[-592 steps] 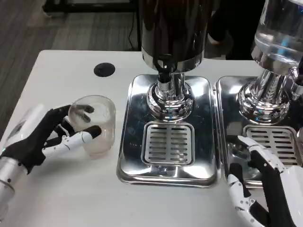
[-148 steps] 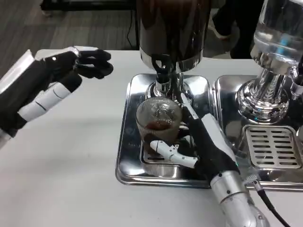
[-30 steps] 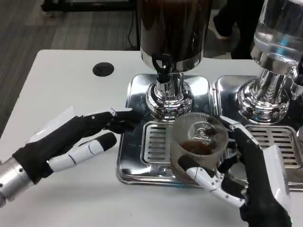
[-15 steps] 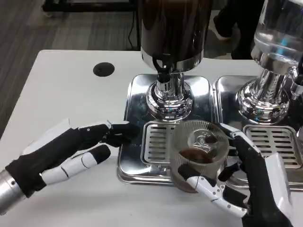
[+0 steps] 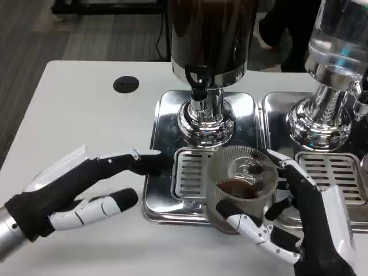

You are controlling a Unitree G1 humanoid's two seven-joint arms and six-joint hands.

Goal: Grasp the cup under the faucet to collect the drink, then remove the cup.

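A clear plastic cup point(image 5: 240, 183) with dark drink in its bottom is held by my right hand point(image 5: 299, 221), whose fingers wrap its right side and base. The cup sits at the front right corner of the left drip tray point(image 5: 161, 190), forward and right of the black faucet point(image 5: 198, 80) on the dark drink dispenser point(image 5: 210, 34). My left hand point(image 5: 75, 192) lies low over the table at the left, empty, fingers stretched toward the tray's left rim.
A second dispenser point(image 5: 336, 40) with clear liquid stands on its own steel tray point(image 5: 276, 115) at the right. A round black hole point(image 5: 126, 84) marks the white table point(image 5: 75, 126) at the back left.
The cup stays in my right hand at the tray's front right, barely lower than a second ago. My left hand has drawn slightly back and down, its fingers spreading a little.
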